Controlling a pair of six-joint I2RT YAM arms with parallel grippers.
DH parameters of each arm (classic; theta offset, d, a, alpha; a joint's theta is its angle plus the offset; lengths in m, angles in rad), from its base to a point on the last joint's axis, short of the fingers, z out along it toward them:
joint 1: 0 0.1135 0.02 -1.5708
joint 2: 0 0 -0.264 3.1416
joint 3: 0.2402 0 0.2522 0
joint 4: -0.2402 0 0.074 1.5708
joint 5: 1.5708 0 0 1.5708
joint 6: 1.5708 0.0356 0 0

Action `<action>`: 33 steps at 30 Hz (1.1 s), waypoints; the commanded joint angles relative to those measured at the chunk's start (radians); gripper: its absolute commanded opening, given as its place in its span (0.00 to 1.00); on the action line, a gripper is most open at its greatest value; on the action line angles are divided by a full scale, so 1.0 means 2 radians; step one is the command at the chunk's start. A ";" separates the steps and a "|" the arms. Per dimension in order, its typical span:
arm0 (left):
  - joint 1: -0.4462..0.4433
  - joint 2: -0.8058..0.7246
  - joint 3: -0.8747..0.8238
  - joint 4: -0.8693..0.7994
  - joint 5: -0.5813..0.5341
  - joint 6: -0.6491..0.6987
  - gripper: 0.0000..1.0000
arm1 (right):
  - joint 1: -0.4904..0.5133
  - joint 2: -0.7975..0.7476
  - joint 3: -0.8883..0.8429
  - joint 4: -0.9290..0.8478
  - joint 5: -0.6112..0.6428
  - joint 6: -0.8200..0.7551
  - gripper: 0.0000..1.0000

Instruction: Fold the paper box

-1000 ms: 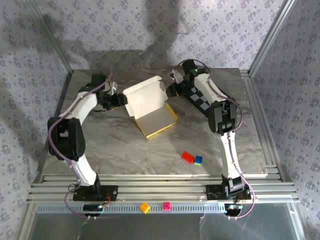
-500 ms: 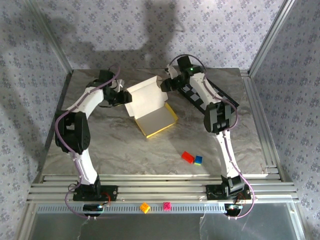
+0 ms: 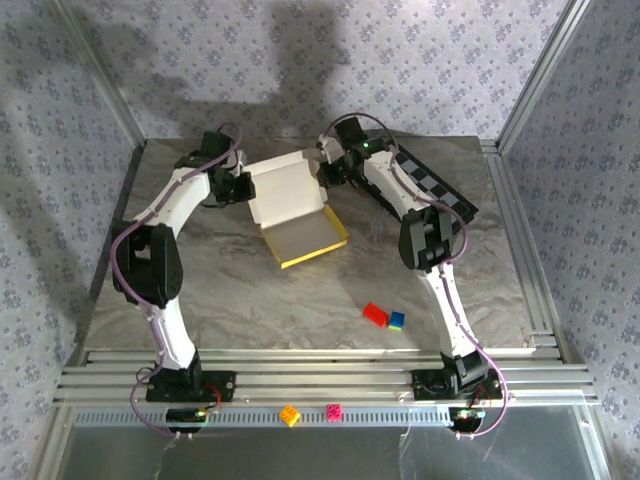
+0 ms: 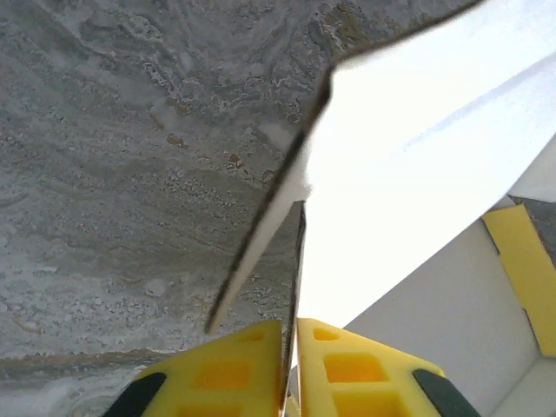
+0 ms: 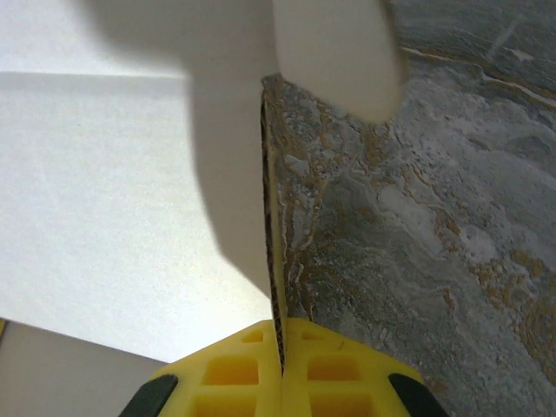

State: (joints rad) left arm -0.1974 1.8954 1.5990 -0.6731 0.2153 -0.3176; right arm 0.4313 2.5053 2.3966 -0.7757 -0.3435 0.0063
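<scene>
Paper box (image 5: pixel 104 217) partly out of view

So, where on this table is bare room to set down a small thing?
Bare marble lies at the near left, bordered by the left arm, the paper box and the red brick. Another lies on the right, between the right arm and the table edge. The far middle is crowded: the left hand and the right hand both clamp the box.

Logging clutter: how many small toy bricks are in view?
4: red brick beside blue brick on the table; orange brick and pink brick on the near rail. The paper box could hide more.
</scene>
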 commanded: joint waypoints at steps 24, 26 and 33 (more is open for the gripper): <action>-0.091 -0.058 -0.099 0.188 -0.279 -0.214 0.00 | 0.129 -0.286 -0.534 0.509 0.412 0.295 0.00; -0.091 -0.086 -0.154 0.253 -0.277 -0.220 0.00 | 0.128 -0.295 -0.561 0.546 0.409 0.297 0.00; -0.105 -0.172 -0.347 0.532 -0.272 -0.199 0.00 | 0.137 -0.313 -0.649 0.671 0.373 0.304 0.00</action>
State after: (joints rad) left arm -0.3988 1.6066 0.9909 0.0620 -0.2829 -0.7197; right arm 0.7002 1.9186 1.1507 0.3843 0.3847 0.5762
